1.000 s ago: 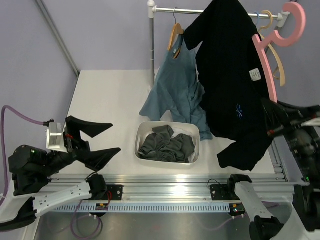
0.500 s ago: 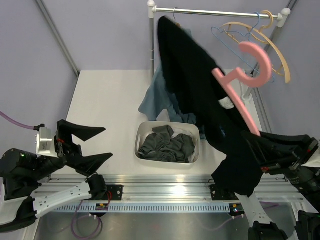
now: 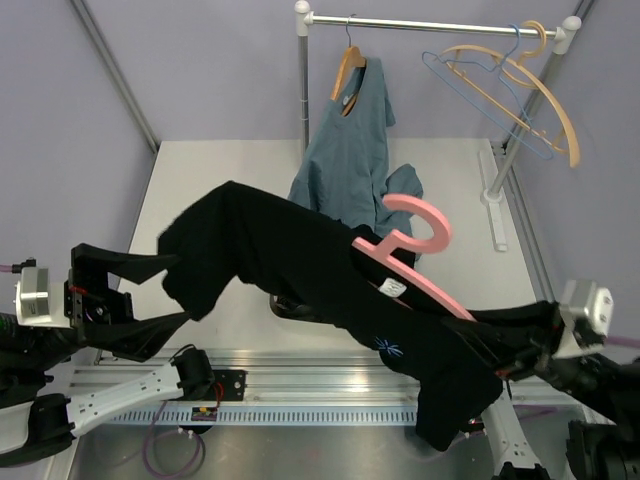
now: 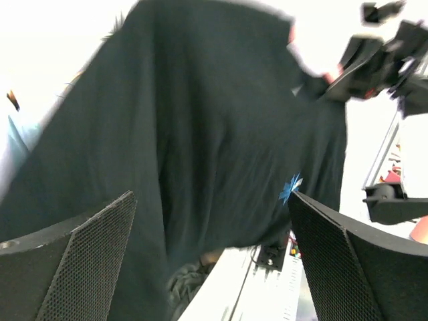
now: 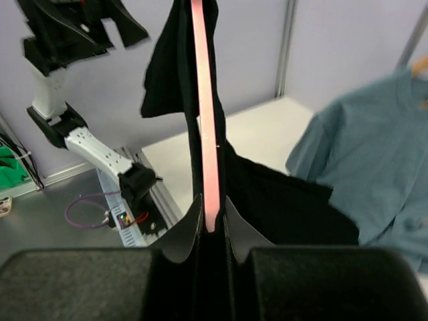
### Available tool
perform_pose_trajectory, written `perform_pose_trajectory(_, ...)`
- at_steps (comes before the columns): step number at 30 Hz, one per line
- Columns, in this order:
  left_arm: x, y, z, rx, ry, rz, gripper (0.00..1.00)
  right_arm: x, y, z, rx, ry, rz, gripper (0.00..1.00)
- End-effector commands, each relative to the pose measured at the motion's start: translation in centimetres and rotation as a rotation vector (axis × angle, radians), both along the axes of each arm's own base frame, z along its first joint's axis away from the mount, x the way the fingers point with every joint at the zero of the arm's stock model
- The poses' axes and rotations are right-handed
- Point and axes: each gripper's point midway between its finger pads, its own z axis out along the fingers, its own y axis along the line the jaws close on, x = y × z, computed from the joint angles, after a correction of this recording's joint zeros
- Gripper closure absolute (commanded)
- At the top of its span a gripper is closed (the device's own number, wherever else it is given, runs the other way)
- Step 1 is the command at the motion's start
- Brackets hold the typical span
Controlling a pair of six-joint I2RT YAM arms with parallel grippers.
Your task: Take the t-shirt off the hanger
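The black t-shirt (image 3: 300,270) hangs on the pink hanger (image 3: 420,262) and stretches slantwise high over the table, its starburst print (image 3: 388,346) facing up. My right gripper (image 3: 490,335) is shut on the hanger's lower arm through the cloth. In the right wrist view the pink bar (image 5: 204,114) runs up from between the closed fingers of that gripper (image 5: 212,221), black t-shirt (image 5: 287,200) on both sides. My left gripper (image 3: 150,297) stands wide open just left of the shirt's far sleeve. The left wrist view is filled by the t-shirt (image 4: 200,134), which lies beyond the open left gripper (image 4: 214,261).
A blue-grey shirt (image 3: 345,165) hangs on a wooden hanger from the rail (image 3: 430,22). More wooden hangers (image 3: 535,95) and a blue wire hanger (image 3: 470,78) hang at the right. The basket of dark grey clothes (image 4: 184,287) sits under the t-shirt.
The right gripper has swung the hanger and t-shirt down and leftward, away from the rail, so the shirt now hangs stretched high over the basket. The left arm has drawn back to the left.
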Motion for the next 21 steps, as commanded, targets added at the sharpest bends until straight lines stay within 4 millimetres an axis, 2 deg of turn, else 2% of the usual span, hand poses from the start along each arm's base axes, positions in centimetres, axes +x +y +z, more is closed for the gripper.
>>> perform_pose_trajectory(1, 0.5, -1.5, 0.7, 0.044, -0.041, -0.008, 0.01, 4.3, -1.2, -4.1, 0.008, 0.151, -0.109, 1.00)
perform_pose_trajectory(2, 0.7, -2.2, 0.7, 0.063, -0.042, -0.013, 0.01, 5.1, -1.1, -5.5, 0.010, 0.194, -0.087, 1.00)
perform_pose_trajectory(4, 0.6, -4.1, 0.6, 0.116, -0.053, -0.065, 0.01, 4.2, 0.0, -5.4, 0.016, 0.164, 0.023, 1.00)
perform_pose_trajectory(5, 1.0, -5.8, 0.5, 0.159, -0.042, -0.091, 0.01, 4.2, 0.5, -5.7, 0.021, 0.172, 0.098, 1.00)
perform_pose_trajectory(7, 0.2, -7.7, 0.7, 0.201, -0.057, -0.177, 0.01, 4.5, 0.8, -6.1, 0.019, 0.172, 0.136, 1.00)
perform_pose_trajectory(8, 0.4, -8.8, 1.3, 0.218, -0.055, -0.194, 0.01, 4.8, 0.9, -6.6, 0.014, 0.187, 0.166, 1.00)
perform_pose_trajectory(10, 0.6, -9.5, 1.8, 0.240, -0.059, -0.205, 0.01, 5.0, 1.0, -6.8, -0.004, 0.176, 0.201, 1.00)
perform_pose_trajectory(11, 0.5, -9.1, 3.2, 0.219, -0.075, -0.199, 0.01, 5.0, 1.0, -6.9, -0.020, 0.159, 0.206, 1.00)
perform_pose_trajectory(13, 0.9, -9.9, 3.9, 0.229, -0.083, -0.199, 0.01, 4.9, 1.0, -7.1, -0.025, 0.163, 0.213, 1.00)
perform_pose_trajectory(14, 0.8, -9.9, 5.0, 0.210, -0.097, -0.199, 0.01, 4.4, 1.2, -6.9, -0.032, 0.146, 0.246, 1.00)
perform_pose_trajectory(21, 1.8, -15.2, 5.5, 0.262, -0.094, -0.294, 0.02, 2.2, 1.7, -6.8, -0.049, 0.075, 0.335, 1.00)
